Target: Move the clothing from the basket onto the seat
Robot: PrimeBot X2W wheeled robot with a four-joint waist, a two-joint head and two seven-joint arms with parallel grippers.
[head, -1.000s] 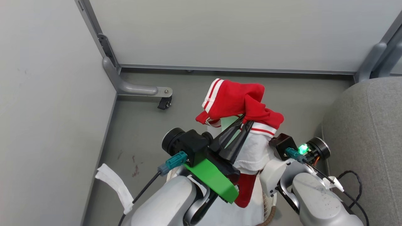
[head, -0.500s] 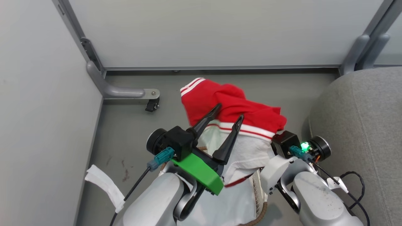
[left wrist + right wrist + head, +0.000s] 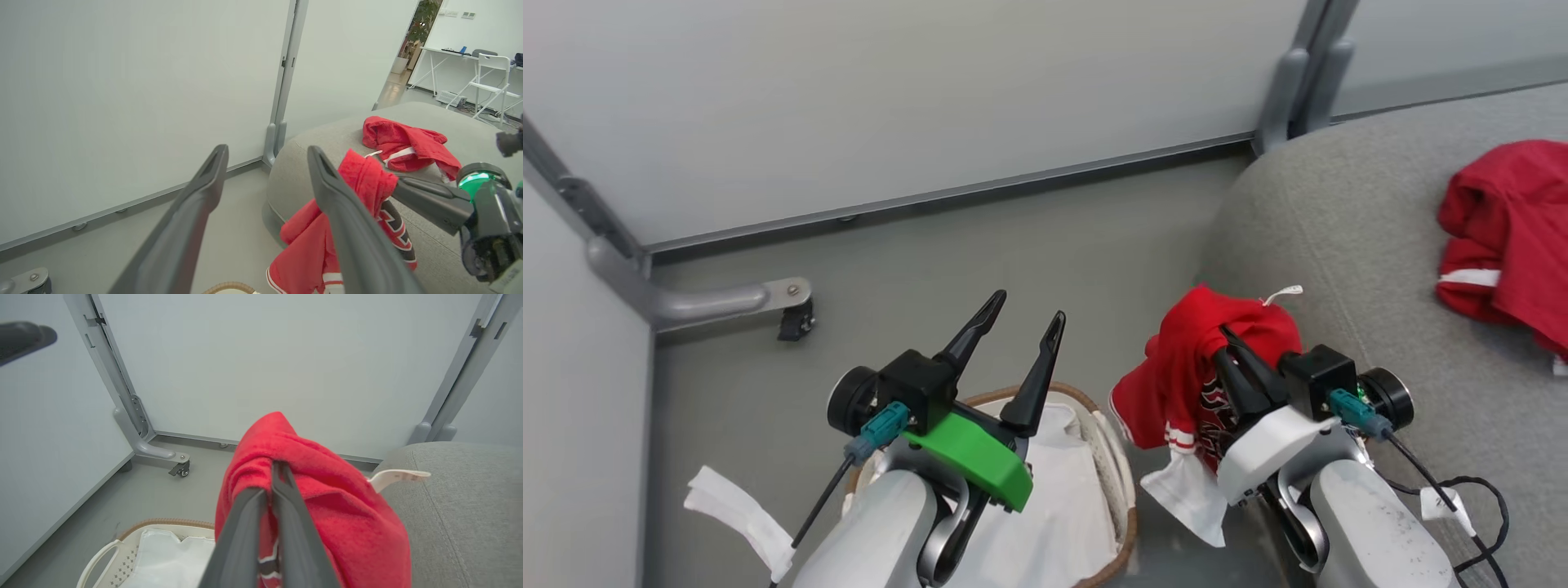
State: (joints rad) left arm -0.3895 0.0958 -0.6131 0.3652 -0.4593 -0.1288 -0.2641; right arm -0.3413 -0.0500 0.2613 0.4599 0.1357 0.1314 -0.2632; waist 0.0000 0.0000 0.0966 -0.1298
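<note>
Two claws raised: left claw [image 3: 1027,306] spread wide and empty, hanging above basket [image 3: 1117,478] at near left; right claw [image 3: 1225,335] pinched shut on red garment [image 3: 1180,359], lettered part dangling between basket and seat [image 3: 1339,229], by seat's near left edge. On seat, far right and well apart, other garment [image 3: 1499,220], crumpled. Inside basket, white liner [image 3: 1054,498].
</note>
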